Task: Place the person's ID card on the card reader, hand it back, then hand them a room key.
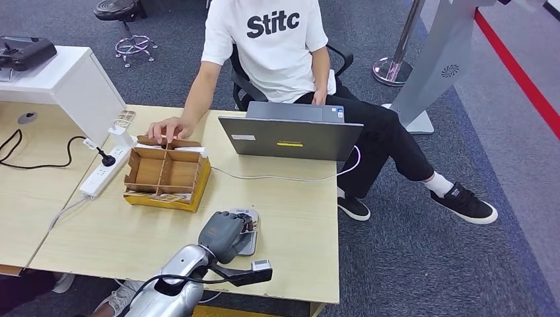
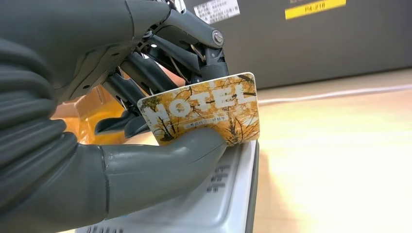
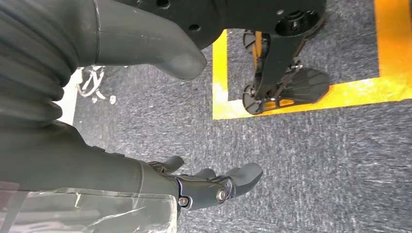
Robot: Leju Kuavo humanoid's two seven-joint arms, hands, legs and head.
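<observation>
Hotel key card [image 2: 204, 112]: glossy printed plastic; left hand [image 2: 145, 87]: matt grey rubbery skin, dark metal linkages; card reader [image 2: 228, 194]: smooth grey plastic; table [image 1: 290, 218]: pale wood-grain laminate; divider box [image 1: 165, 175]: raw brown cardboard.

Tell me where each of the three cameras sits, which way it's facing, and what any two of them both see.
Head view: high on the robot, looking forward and down at the table, the seated person and its left hand.
Left wrist view: behind the left hand, which pinches a hotel card over the card reader.
Right wrist view: on the hanging arm, looking down at carpet past the right hand.
Shared: head and left wrist views both show the laptop, reader and left hand.
</observation>
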